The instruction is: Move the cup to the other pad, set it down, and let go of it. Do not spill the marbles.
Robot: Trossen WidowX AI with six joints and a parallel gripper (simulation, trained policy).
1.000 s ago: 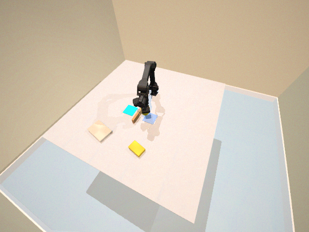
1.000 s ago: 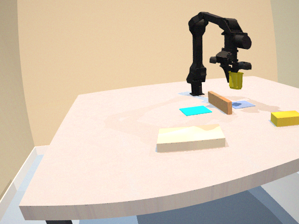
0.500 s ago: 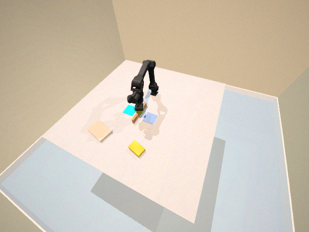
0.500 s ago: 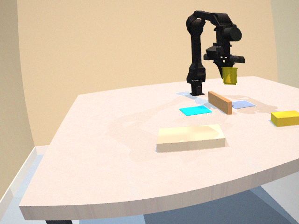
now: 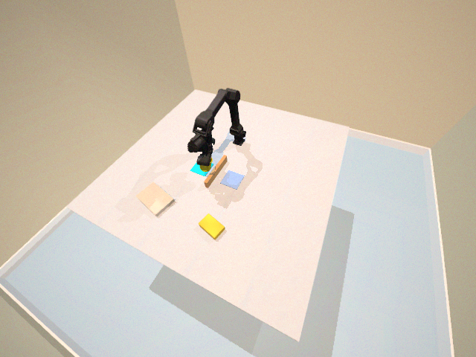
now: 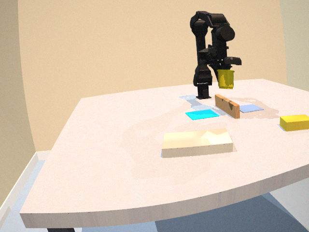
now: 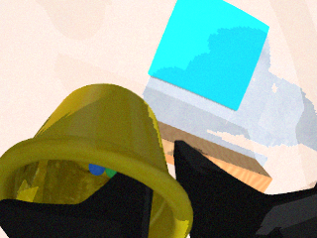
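Tool [image 5: 204, 163] [image 6: 224, 71] [image 7: 163, 148] clamped on the cup [image 5: 206, 166] [image 6: 225, 79] [image 7: 106, 124], raised above the worktop [image 5: 268, 215] [image 6: 105, 169] [image 7: 35, 59]; 2 marbles [image 7: 97, 169], blue and green, are visible inside. The divider [image 5: 216, 171] [image 6: 227, 106] [image 7: 218, 156] stands between 2 pads [image 5: 232, 179] [image 6: 202, 114] [image 7: 208, 55]. No writing is legible.

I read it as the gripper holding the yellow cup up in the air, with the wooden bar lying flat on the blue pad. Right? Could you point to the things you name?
Not quite: the exterior view shows the wooden bar [image 5: 216, 171] [image 6: 226, 106] [image 7: 218, 156] standing on edge between the two pads. The rest holds.
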